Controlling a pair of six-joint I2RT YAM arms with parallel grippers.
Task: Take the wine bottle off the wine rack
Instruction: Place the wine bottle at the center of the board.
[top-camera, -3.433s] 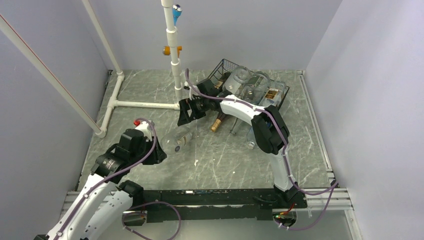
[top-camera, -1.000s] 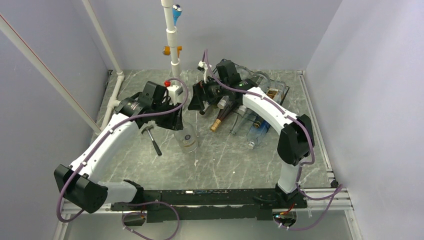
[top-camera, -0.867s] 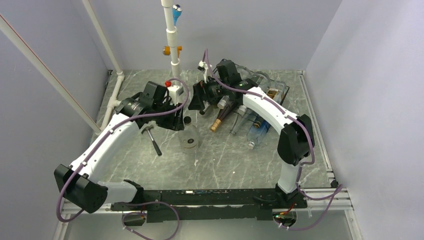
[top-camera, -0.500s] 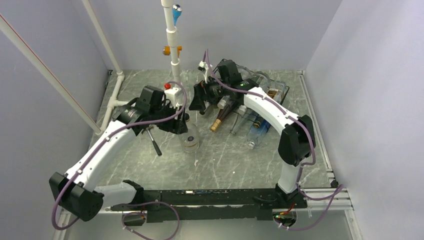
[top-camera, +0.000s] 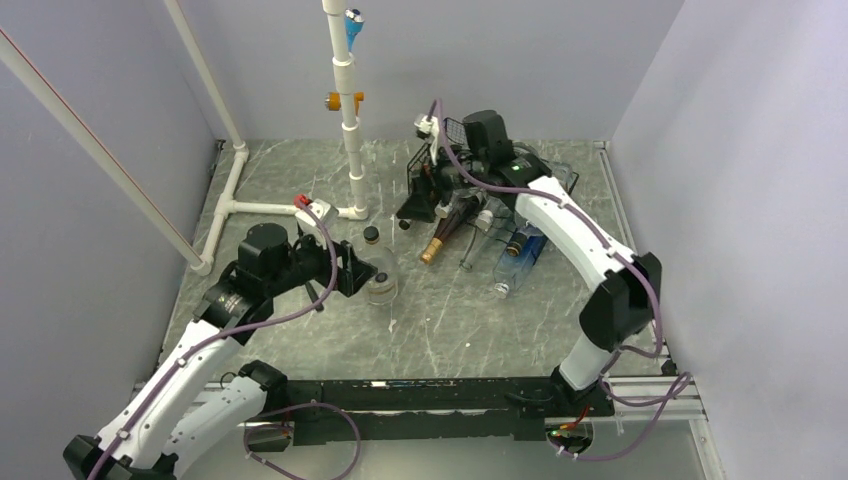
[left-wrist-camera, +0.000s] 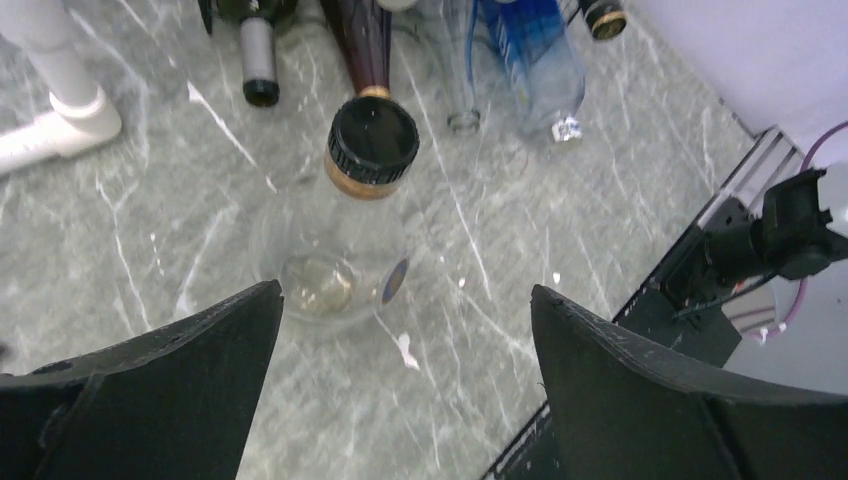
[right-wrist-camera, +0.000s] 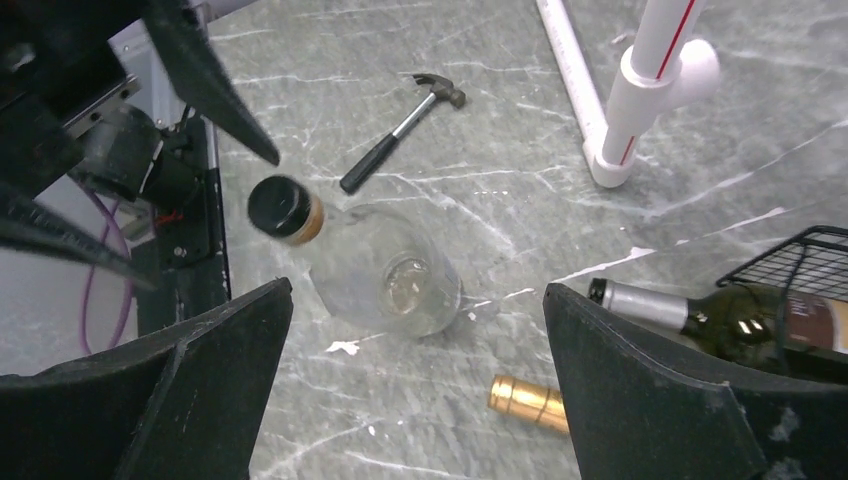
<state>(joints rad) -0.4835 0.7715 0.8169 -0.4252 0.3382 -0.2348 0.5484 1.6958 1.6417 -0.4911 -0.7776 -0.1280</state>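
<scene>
Both arms are built of glossy white links, the left arm (top-camera: 185, 355) and the right arm (top-camera: 570, 220) alike, joined by bulky black joint housings; a thin purple cable (top-camera: 300, 405) trails along each; a small green light (top-camera: 517, 167) glows on the right arm; a white block (top-camera: 318, 212) tipped with red sits at the left wrist; the fingers (left-wrist-camera: 640, 390) are broad matte-black wedges.

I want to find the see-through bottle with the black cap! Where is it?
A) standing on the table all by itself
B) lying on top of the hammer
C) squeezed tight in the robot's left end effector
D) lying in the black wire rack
A: the clear bottle stands upright on the table, and the left end effector is wide open and not gripping it.
</scene>
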